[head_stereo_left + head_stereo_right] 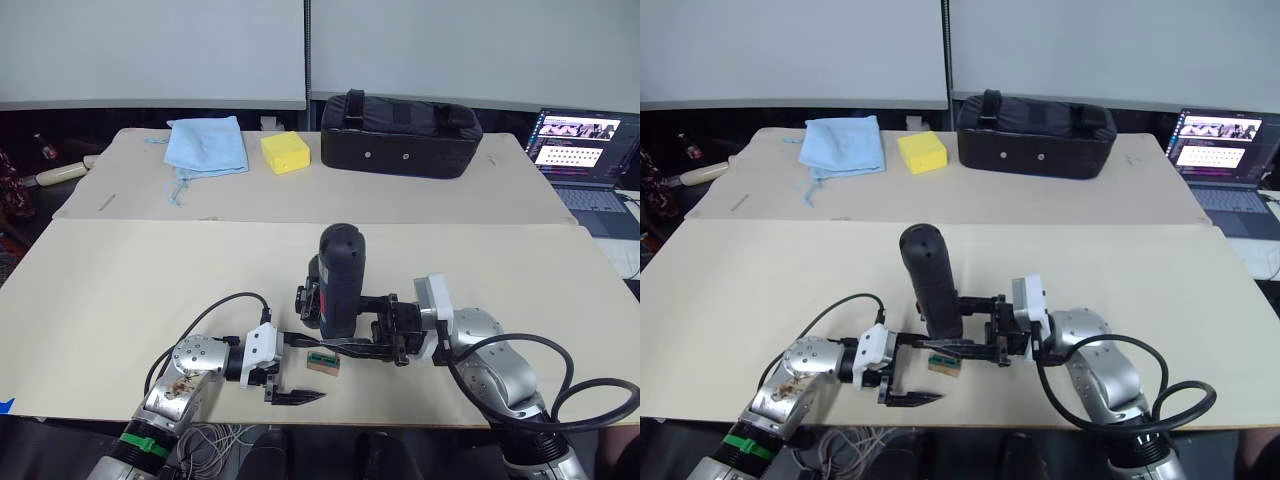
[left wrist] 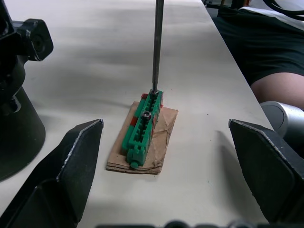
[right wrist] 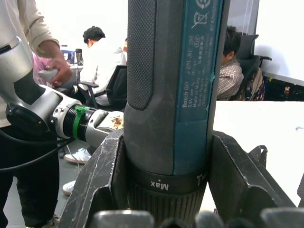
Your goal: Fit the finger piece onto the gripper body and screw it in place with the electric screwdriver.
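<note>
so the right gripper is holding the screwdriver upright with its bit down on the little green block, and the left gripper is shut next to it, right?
Not quite: the left gripper is open, its fingers wide apart either side of the green block, as the left wrist view shows. The rest holds: the right gripper holds the electric screwdriver upright, bit on the block.

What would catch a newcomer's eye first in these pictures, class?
The thick dark electric screwdriver stands upright at the near middle of the table, clamped in the right claw. Its thin metal bit comes straight down onto a small green block on cardboard, which lies between the open left claw's fingers. At the table's far side sit a black bag, a yellow sponge and a blue cloth.
</note>
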Robot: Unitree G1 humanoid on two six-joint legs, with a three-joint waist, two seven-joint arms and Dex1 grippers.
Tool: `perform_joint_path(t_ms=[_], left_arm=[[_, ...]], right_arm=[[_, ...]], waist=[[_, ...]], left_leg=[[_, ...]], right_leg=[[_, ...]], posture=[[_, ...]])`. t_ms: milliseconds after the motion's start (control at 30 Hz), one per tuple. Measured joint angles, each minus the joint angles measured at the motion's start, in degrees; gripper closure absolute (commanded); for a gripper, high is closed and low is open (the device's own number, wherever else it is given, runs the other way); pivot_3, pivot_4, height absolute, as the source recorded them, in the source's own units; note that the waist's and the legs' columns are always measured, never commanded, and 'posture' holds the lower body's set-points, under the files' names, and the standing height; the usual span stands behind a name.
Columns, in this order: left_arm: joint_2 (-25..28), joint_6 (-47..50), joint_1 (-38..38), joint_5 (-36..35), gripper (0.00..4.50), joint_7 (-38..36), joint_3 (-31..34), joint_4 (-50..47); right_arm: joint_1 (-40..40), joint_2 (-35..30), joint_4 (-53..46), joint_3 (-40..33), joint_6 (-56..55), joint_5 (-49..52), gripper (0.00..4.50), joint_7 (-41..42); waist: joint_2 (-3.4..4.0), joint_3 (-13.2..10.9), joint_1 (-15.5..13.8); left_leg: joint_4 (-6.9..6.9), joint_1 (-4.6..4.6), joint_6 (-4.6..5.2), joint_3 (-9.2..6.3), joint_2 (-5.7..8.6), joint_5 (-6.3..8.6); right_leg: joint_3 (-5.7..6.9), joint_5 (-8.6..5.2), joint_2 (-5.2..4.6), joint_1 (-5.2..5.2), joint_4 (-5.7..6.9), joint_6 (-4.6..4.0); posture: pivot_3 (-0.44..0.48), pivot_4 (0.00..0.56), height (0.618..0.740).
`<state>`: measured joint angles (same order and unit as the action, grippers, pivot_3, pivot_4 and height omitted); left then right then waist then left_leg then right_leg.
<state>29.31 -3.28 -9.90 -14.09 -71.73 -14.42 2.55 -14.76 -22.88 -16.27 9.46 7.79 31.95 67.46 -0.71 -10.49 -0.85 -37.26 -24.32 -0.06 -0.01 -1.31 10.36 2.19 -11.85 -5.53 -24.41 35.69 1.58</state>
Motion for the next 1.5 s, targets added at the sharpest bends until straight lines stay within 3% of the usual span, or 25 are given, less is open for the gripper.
perform_joint_path(t_ms=[833, 1133, 1500], left_arm=[[0.5, 0.5, 2.1, -4.5, 0.0, -1.4, 1.9, -0.6], [2.9, 1.0, 5.4, -11.0, 0.0, -2.6, 7.1, -7.1], [11.7, 10.6, 10.1, -21.6, 0.0, -2.2, 18.7, -15.2]], right_arm=[[-0.8, -1.1, -1.8, -1.0, 0.7, 2.3, 2.57, -0.2], [-3.2, -2.6, -4.7, -4.0, 3.9, 6.4, 2.57, -2.5], [-12.4, -7.2, -5.6, -12.3, 12.3, 15.9, 2.57, -6.4]], waist=[[-0.01, 0.0, 0.1], [-0.02, 0.0, 0.1], [-0.05, 0.0, 0.2]], left_leg=[[0.1, -0.07, 0.2, 0.01, -0.14, -0.12], [0.23, -0.05, 0.2, 0.07, -0.38, -0.12], [0.31, -0.12, 0.21, 0.23, -0.49, -0.13]], right_leg=[[0.0, -0.05, 0.16, -0.13, -0.01, -0.09], [0.02, -0.1, 0.36, -0.22, 0.01, -0.29], [-0.02, -0.1, 0.46, -0.52, 0.14, -0.44]], posture=[[0.0, 0.15, 0.74], [0.0, 0.15, 0.74], [0.0, 0.15, 0.74]])
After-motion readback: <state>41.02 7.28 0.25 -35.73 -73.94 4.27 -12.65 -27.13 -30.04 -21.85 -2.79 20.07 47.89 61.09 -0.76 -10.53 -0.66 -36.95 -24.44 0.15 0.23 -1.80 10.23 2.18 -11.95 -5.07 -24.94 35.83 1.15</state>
